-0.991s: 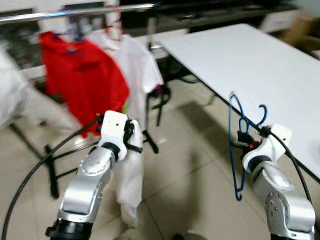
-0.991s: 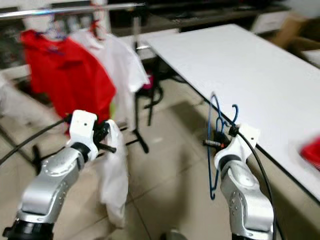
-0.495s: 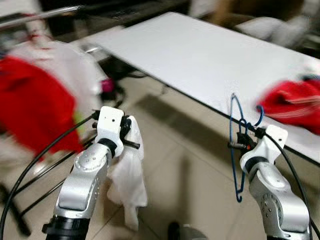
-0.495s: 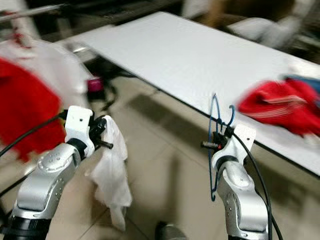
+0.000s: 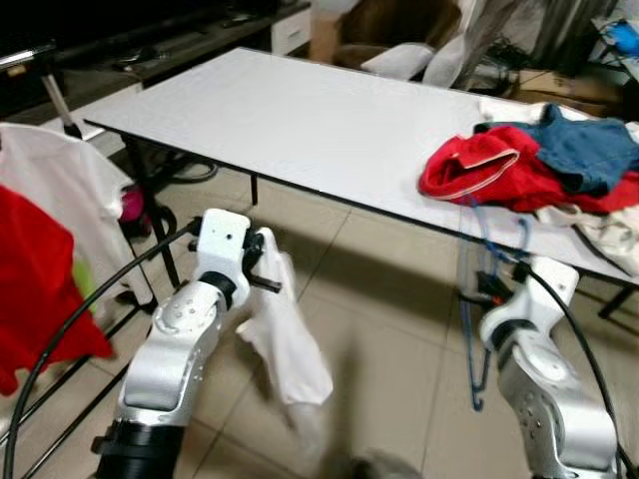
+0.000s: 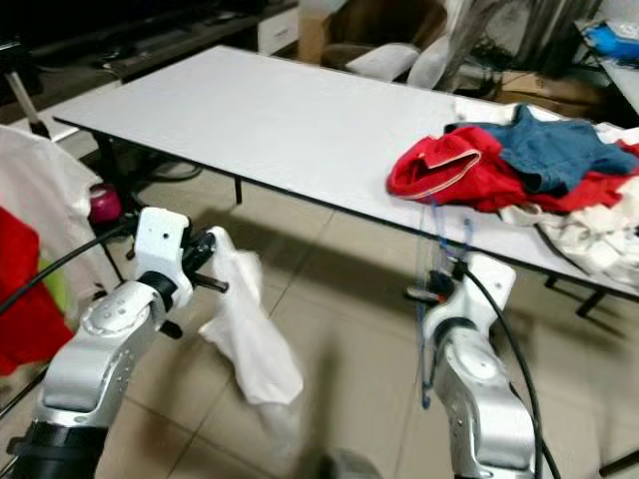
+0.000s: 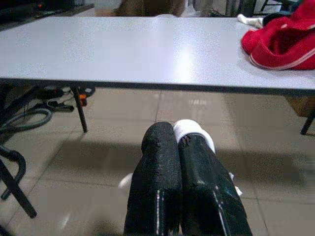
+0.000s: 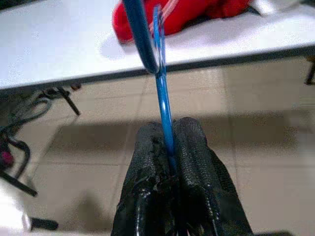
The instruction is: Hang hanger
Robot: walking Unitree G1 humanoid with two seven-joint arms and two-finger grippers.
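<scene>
Hanger: blue wire hanger [image 5: 474,299], upright, held in front of the bench edge, hook end up near the red garment; lower part hangs toward the floor.
R gripper [image 8: 167,147]: jaws pinched tight on hanger wire, wire running up betw. the two fingers [image 8: 194,162]. R arm [image 5: 544,384] bent, forearm raised, wrist just below bench edge.
L gripper [image 7: 178,142]: jaws closed on a white cloth [image 5: 290,344], which droops below it, blurred. L arm [image 5: 175,349] bent at elbow, forearm angled up, gripper facing the bench.
Bench [image 5: 300,120]: white top, dark legs.
Clothes pile: red garment [image 5: 484,170], blue denim piece [image 5: 584,145], pale items, prob. shirts, on the robot's right end of the bench.
Left side: white shirt [image 5: 55,195] and red shirt [image 5: 35,289] hanging.
Floor [image 5: 389,319]: beige tiles.
</scene>
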